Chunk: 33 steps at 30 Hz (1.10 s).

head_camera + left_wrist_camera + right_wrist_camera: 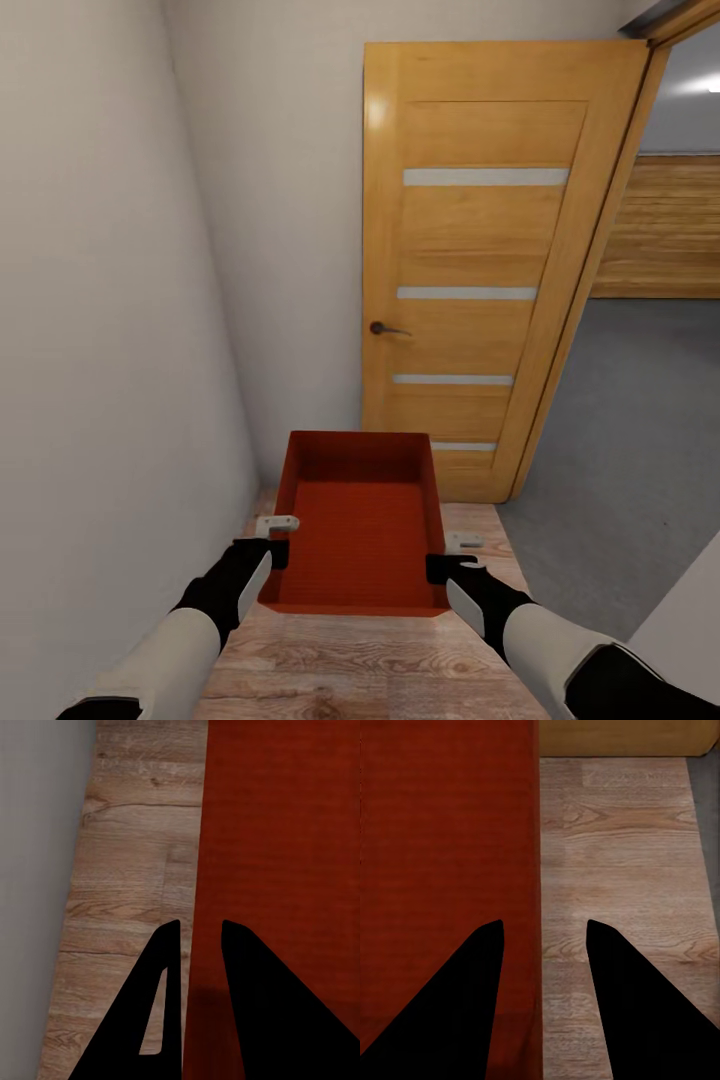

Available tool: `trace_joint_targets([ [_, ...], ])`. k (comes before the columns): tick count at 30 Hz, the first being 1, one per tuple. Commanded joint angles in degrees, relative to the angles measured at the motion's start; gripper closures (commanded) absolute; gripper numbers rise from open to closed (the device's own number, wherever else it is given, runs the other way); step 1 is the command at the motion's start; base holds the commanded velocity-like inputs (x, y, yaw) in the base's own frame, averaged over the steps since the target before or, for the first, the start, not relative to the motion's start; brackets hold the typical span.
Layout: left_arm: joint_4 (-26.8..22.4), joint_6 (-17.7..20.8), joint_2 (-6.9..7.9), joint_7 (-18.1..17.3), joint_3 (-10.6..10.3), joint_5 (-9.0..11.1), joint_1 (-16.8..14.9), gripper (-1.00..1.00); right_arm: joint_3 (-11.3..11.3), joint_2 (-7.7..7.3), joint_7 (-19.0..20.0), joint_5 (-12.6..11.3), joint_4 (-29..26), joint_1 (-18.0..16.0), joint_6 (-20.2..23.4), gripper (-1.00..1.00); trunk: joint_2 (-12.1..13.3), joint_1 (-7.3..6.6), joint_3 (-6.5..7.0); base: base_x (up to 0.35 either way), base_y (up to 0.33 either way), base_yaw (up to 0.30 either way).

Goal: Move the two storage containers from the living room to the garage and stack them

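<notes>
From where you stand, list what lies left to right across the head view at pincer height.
White wall → left pincer → orange-red storage container → right pincer → grey concrete floor.

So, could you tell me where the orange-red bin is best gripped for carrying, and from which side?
Judging by its shape, the storage container is best held by its two long side walls, one gripper per side from above. It is lidless, so a finger can straddle each thin rim. The left gripper and the right gripper each have one finger inside, one outside.
</notes>
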Motion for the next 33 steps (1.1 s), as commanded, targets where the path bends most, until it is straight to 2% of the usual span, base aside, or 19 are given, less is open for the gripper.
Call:
trace_joint_targets([
  [1,-0.16,0.23,-0.05,0.31,-0.18,0.14,-0.05,1.0,0.81,0.0,-0.05,-0.62,-0.17,-0.03,0.42,1.0,-0.14,0.04,-0.13,0.0,0.0,0.0],
  [5,-0.71,-0.43,0.01,0.32,-0.19,0.19,-0.11,1.0,-1.82,-0.12,0.22,2.01,-0.71,-0.06,-0.39,1.0,-0.14,0.04,-0.13,0.0,0.0,0.0],
  [8,-1.02,-1.07,0.03,0.34,-0.2,0.21,-0.12,1.0,-2.43,-0.32,0.31,2.58,-1.25,-0.03,-1.21,1.0,-0.14,0.04,-0.13,0.0,0.0,0.0],
  [12,-1.08,-1.21,0.04,0.31,-0.22,0.22,-0.13,1.0,-1.26,-0.36,-0.02,1.41,-1.61,-0.05,-1.41,1.0,-0.14,0.04,-0.13,0.0,0.0,0.0],
  [16,-0.96,-1.19,0.01,0.31,-0.22,0.22,-0.13,1.0,0.93,-0.26,-0.76,-0.72,-1.82,-0.05,-1.3,1.0,-0.14,0.04,-0.13,0.0,0.0,0.0],
  [28,-0.56,-1.18,-0.05,0.31,-0.31,0.22,-0.13,1.0,1.28,-0.24,-0.44,-0.57,-1.23,-0.06,-1.39,1.0,-0.14,0.04,-0.13,0.0,0.0,0.0],
  [29,-0.56,-1.18,-0.05,0.31,-0.31,0.22,-0.13,1.0,2.07,-0.23,0.83,-0.57,-2.28,-0.06,-1.36,1.0,-0.14,0.04,-0.13,0.0,0.0,0.0],
  [33,-0.54,-1.18,-0.05,0.31,-0.31,0.22,-0.13,1.0,2.07,-0.18,0.79,-0.56,-2.28,-0.04,-1.13,1.0,-0.14,0.04,-0.13,0.0,0.0,0.0],
])
